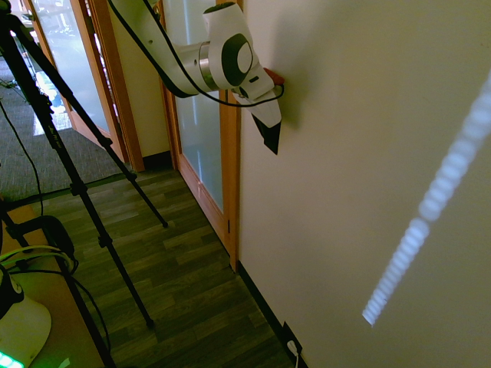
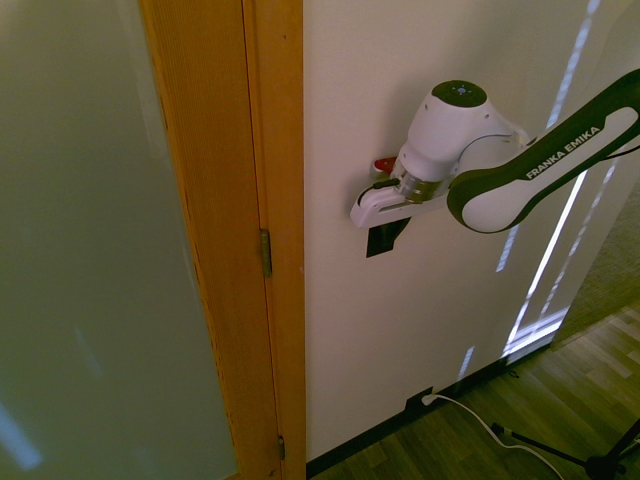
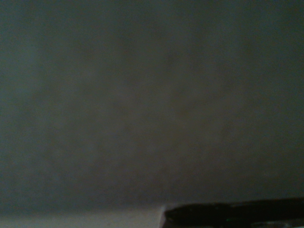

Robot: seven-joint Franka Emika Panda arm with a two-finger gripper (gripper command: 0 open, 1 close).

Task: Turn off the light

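Hand (image 2: 385, 240) clenched, nothing held, tips down against cream wall (image 2: 400, 330), right of wooden door frame (image 2: 270, 240). Light switch not clearly separable from dark fingers; location uncertain. Black outlet plate (image 2: 417, 403) with white plug low at baseboard. Wrist view dark, blurred.

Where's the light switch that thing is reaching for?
The light switch can't be clearly made out on the cream wall; the black shape directly under the gripper is its own fingers.
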